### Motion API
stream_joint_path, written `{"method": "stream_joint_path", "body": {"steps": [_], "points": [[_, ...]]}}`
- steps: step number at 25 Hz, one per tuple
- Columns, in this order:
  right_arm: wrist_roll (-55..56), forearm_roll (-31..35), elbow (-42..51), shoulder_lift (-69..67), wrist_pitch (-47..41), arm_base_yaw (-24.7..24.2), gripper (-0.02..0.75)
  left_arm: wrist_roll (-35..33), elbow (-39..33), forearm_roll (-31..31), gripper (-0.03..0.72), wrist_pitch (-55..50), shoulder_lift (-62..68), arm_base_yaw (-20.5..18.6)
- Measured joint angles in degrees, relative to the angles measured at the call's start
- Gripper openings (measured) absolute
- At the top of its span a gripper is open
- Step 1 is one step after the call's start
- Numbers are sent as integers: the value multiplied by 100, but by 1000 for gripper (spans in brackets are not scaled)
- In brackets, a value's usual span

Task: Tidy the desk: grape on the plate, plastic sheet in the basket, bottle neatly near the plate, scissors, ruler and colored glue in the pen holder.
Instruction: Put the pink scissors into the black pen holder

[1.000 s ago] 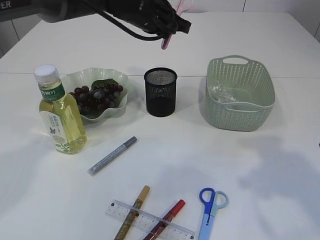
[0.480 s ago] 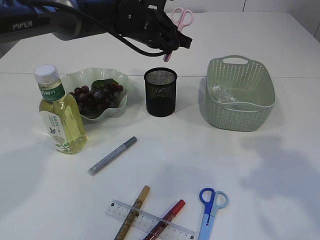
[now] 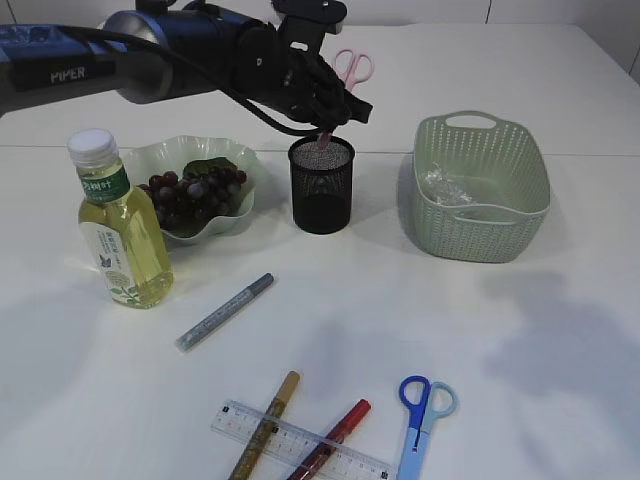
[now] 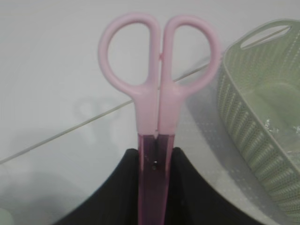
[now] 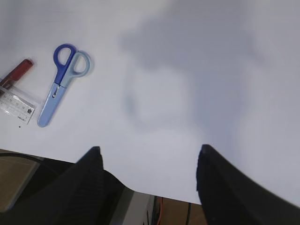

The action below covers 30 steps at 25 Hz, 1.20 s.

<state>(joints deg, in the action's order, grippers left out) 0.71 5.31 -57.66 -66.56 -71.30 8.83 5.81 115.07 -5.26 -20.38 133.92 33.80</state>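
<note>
Two pairs of scissors show. The pink plastic-handled scissors (image 4: 158,89) are clamped by the blades in the left pincer (image 3: 325,108), handles up, their tip at the mouth of the black mesh pen holder (image 3: 321,185) at the middle of the white worktop (image 3: 400,320). The blue-handled scissors (image 3: 422,412) lie flat at the front edge of the worktop, near the clear plastic ruler (image 3: 298,442), which rests across a gold glue pen (image 3: 265,424) and a red glue pen (image 3: 330,438). A silver glue pen (image 3: 224,311) lies apart, between these and the bottle. The right pincer (image 5: 147,161) hangs above bare worktop with its jaws wide apart, holding nothing.

Left of the pen holder sits a pale green wavy-edged plate (image 3: 150,160) with a bunch of dark grapes (image 3: 195,192) on it. The clear bottle of yellow liquid with a white cap (image 3: 118,225) stands upright just in front of the plate. To the right, the pale green woven basket (image 3: 482,190) holds a crumpled clear plastic sheet (image 3: 442,188).
</note>
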Motion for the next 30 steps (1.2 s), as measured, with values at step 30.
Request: {"method": "stream_joint_path", "body": {"steps": [30], "points": [[0, -15, 0, 0, 0, 0, 490, 0, 0, 31, 139, 0, 167, -48]]}}
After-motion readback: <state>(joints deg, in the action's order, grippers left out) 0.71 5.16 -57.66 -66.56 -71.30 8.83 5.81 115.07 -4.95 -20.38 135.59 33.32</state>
